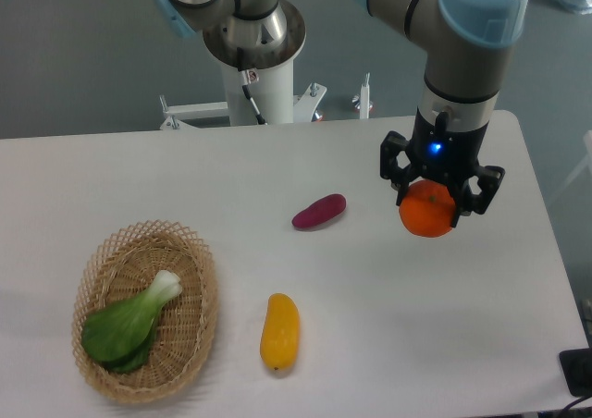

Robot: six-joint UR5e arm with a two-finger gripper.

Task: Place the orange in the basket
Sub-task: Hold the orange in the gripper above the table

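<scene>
We see the claw (pixel 429 207) clenched around the orange (pixel 426 211), its dark fingers (pixel 396 171) pressed against the fruit's sides, with the lower half of the orange showing below them. The orange sits in that grip over the right part of the tabletop (pixel 370 307), nearer the far edge than the near one; it is held well clear of the surface. The basket (pixel 202 298) rests near the tabletop's near left corner, well apart from the orange, and holds a leafy green vegetable (pixel 129 324) with a pale stalk. Between basket and claw, toward the middle of the tabletop, lies a purple oblong vegetable (pixel 319 212), and closer to the near edge a yellow-orange elongated fruit (pixel 279 331) lies just right of the basket.
</scene>
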